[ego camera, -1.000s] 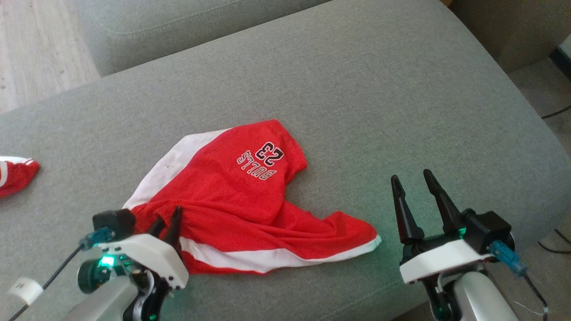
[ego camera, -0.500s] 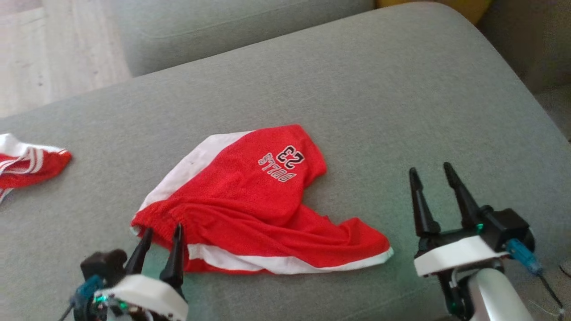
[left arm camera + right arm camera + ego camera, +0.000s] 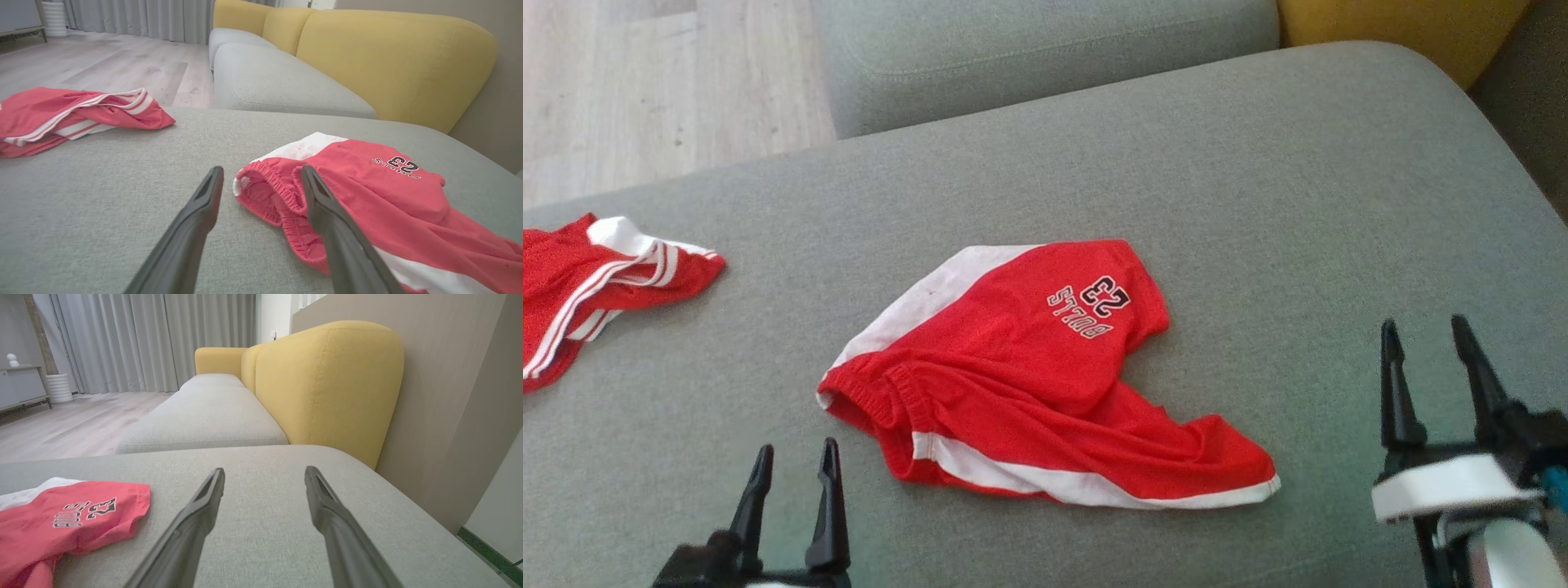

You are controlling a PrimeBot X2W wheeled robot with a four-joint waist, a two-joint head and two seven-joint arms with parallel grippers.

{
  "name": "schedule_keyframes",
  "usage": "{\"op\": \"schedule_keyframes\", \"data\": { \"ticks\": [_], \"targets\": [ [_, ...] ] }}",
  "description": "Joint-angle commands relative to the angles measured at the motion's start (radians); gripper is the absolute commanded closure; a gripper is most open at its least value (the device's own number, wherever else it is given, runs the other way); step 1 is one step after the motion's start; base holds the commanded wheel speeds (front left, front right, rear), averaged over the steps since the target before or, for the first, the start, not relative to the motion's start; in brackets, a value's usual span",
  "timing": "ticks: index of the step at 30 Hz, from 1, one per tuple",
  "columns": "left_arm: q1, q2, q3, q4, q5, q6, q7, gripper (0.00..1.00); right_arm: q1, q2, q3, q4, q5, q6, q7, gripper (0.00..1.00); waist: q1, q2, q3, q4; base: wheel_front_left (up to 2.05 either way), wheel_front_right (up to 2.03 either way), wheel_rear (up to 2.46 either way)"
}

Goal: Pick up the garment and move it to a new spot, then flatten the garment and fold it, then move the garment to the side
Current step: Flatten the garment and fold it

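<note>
Lying beside L gripper (image 3: 797, 445) — shorts (image 3: 1029, 384) (apart).

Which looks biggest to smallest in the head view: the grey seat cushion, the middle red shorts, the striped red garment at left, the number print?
1. grey seat cushion
2. red shorts
3. striped red garment (cut by the edge, true size unsure)
4. number print

Bare grey seat cushion (image 3: 1258, 180) lies open on every side of the red Bulls shorts (image 3: 1029, 367). A second red garment (image 3: 596, 278) lies well apart at the left edge. The yellow backrest (image 3: 327, 384) rises at the cushion's far end.
</note>
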Motion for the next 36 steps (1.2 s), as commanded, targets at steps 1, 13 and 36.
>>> {"op": "schedule_keyframes", "data": {
  "ticks": [1, 13, 36],
  "targets": [
    [-0.005, -0.023, 0.085, -0.035, 0.049, -0.019, -0.012, 0.0, 0.004, -0.015, 0.021, -0.033, -0.013, -0.001, -0.011, 0.0, 0.0001, 0.0, -0.01, 0.008, 0.0, 0.0, 0.0],
    [0.088, -0.19, 0.337, 0.007, 0.307, -0.153, -0.012, 0.0, 0.065, 0.021, 0.14, 0.021, -0.009, -0.001, -0.011, 0.0, 0.0001, 0.0, -0.047, 0.049, 0.0, 0.0, 0.0],
    [0.099, -0.313, 0.509, 0.106, 0.48, -0.347, -0.012, 0.0, 0.042, 0.038, 0.218, 0.083, 0.021, -0.001, -0.011, 0.0, 0.0001, 0.0, -0.065, 0.084, 0.0, 0.0, 0.0]
  ]
}}
